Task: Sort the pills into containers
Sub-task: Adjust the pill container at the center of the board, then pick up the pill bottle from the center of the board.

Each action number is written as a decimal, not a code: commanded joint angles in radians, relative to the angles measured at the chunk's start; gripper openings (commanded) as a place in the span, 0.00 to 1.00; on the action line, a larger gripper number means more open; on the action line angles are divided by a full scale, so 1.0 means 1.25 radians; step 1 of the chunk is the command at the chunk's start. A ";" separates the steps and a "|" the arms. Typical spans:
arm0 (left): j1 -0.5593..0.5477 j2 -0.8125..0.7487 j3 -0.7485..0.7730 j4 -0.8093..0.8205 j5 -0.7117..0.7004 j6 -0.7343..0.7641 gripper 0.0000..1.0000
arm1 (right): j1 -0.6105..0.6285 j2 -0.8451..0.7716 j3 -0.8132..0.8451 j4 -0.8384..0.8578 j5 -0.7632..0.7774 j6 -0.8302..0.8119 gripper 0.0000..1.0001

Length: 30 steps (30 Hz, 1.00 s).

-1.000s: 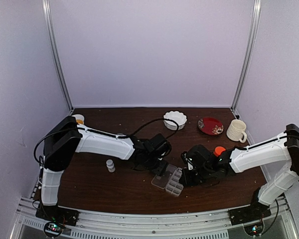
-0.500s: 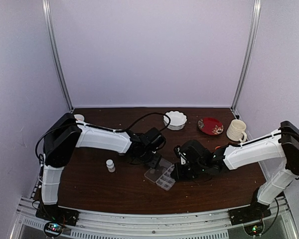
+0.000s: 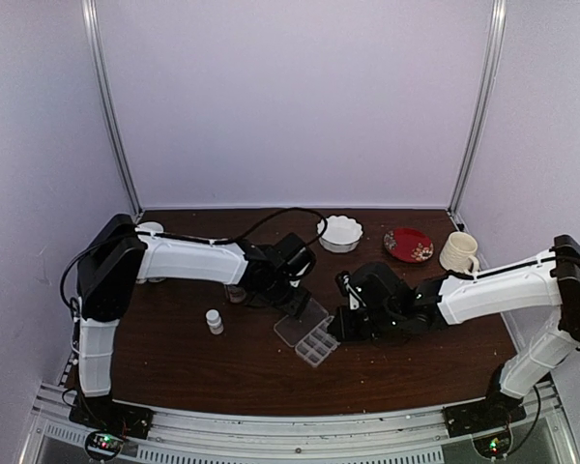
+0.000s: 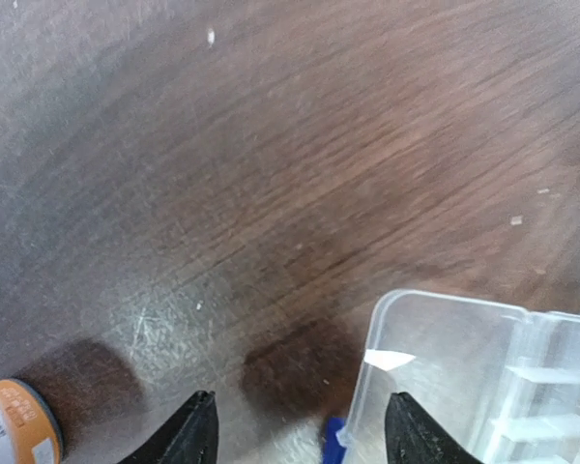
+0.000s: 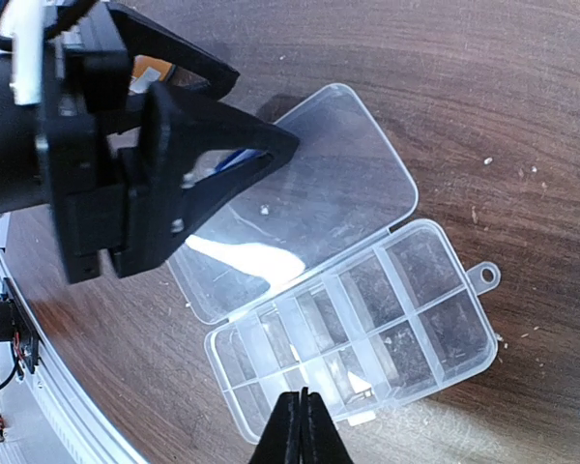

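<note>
The clear organizer box (image 3: pixel 317 349) lies open on the dark wood, its lid (image 5: pixel 300 198) folded flat beside the compartments (image 5: pixel 367 314). My left gripper (image 4: pixel 304 437) stands open low over the table; the lid's corner (image 4: pixel 435 348) reaches in between its fingers, and the right finger is over the lid. My right gripper (image 5: pixel 301 425) is shut with nothing in it, its tip at the box's near edge. Tiny pale specks (image 5: pixel 486 160) lie scattered on the wood, one (image 4: pixel 211 37) far ahead of the left gripper.
An orange bottle (image 4: pixel 14 423) stands just left of the left gripper. A small white bottle (image 3: pixel 214 320) is on the left. At the back stand a white scalloped bowl (image 3: pixel 339 232), a red plate (image 3: pixel 408 244) and a cream mug (image 3: pixel 458 252).
The box has slid left and slightly back. Both grippers have moved left with it, and the left jaws have widened a little.
</note>
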State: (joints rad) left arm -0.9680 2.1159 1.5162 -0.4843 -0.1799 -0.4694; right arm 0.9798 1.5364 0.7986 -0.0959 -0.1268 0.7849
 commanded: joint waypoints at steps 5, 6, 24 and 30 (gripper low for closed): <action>-0.004 -0.111 -0.012 0.002 0.027 -0.008 0.64 | 0.003 -0.059 0.007 -0.035 0.041 -0.019 0.03; -0.004 -0.125 -0.023 0.001 0.023 -0.012 0.64 | 0.003 -0.068 0.004 -0.037 0.045 -0.022 0.03; -0.008 -0.543 -0.371 -0.101 -0.234 -0.160 0.98 | 0.004 -0.345 -0.036 -0.158 0.165 -0.102 0.09; -0.007 -0.612 -0.452 -0.099 -0.214 -0.160 0.97 | 0.004 -0.441 -0.035 -0.260 0.260 -0.109 0.19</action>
State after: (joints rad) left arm -0.9726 1.3838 0.9920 -0.6067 -0.4236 -0.6392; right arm 0.9806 1.0531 0.7586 -0.3042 0.0769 0.6682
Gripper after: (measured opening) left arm 0.975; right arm 0.169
